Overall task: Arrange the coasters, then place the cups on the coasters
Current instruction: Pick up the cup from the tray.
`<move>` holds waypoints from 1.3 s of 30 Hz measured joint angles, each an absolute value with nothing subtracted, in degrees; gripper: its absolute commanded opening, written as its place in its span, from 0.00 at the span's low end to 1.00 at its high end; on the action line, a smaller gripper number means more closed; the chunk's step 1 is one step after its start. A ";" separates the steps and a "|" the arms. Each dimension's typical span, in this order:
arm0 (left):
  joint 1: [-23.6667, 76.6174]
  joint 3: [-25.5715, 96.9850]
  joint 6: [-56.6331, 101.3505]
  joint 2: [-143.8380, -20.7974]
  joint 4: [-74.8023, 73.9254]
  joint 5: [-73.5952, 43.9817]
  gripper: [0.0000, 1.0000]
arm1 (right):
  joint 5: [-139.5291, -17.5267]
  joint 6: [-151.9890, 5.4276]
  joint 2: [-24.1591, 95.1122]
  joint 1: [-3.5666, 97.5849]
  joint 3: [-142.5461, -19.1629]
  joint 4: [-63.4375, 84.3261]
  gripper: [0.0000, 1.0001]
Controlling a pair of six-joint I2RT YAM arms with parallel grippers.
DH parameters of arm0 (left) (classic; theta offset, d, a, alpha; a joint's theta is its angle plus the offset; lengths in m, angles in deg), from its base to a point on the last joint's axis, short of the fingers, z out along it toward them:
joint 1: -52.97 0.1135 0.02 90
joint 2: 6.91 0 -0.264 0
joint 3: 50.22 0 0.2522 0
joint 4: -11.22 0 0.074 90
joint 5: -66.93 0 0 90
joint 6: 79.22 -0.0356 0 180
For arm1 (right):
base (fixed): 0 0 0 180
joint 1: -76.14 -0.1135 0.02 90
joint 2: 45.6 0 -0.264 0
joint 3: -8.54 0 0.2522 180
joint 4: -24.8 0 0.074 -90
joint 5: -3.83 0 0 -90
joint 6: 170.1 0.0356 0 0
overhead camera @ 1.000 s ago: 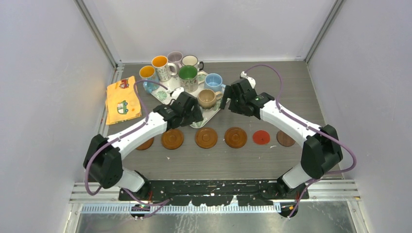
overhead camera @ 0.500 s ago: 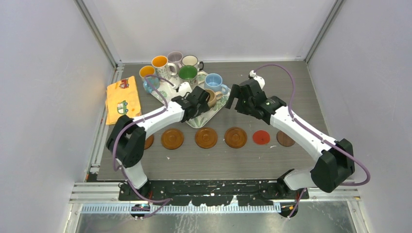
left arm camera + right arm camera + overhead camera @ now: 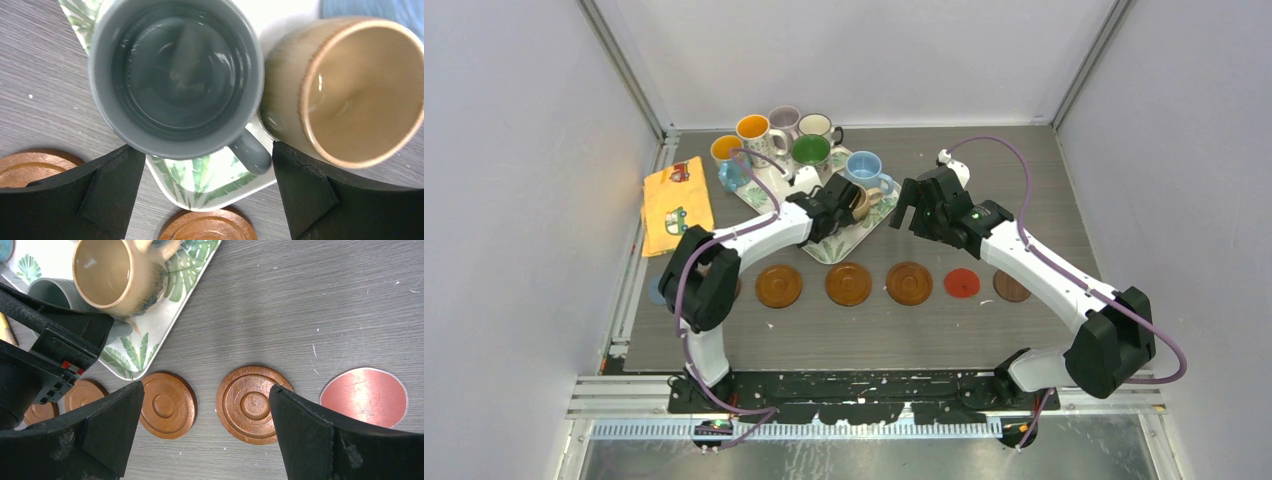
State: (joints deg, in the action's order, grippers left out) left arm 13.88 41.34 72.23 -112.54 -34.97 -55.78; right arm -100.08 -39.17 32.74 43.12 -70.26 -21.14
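Just pushed forward with left gripper [image 3: 205,165], spread wide and empty, over the grey mug [image 3: 175,75] on the tray [image 3: 210,185], tan mug [image 3: 350,90] alongside. Eased right gripper [image 3: 206,390], equally spread, beside tray. Coasters [image 3: 849,284] already rowed; cup-lifting likely next.

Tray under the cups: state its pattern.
The tray is white with green leaves; the right wrist view shows it best.

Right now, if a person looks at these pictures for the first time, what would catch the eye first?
Probably the crowd of colourful mugs gathered at the leaf-patterned tray, toward the back left. The left gripper hangs open right over a grey mug, which stands beside a tan mug. Nearer the arms runs a row of bare coasters, among them one red coaster.
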 measured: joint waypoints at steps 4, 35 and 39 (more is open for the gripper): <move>15.46 39.61 71.31 -111.90 -33.98 -55.47 0.99 | -100.06 -39.15 32.74 43.12 -70.26 -21.14 1.00; 25.42 34.61 46.02 -108.40 -31.49 -38.18 0.44 | -99.14 -37.92 32.74 42.49 -70.23 -20.66 1.00; 25.38 35.24 45.89 -110.07 -31.56 -38.90 0.41 | -99.12 -37.97 32.74 42.49 -70.23 -20.66 1.00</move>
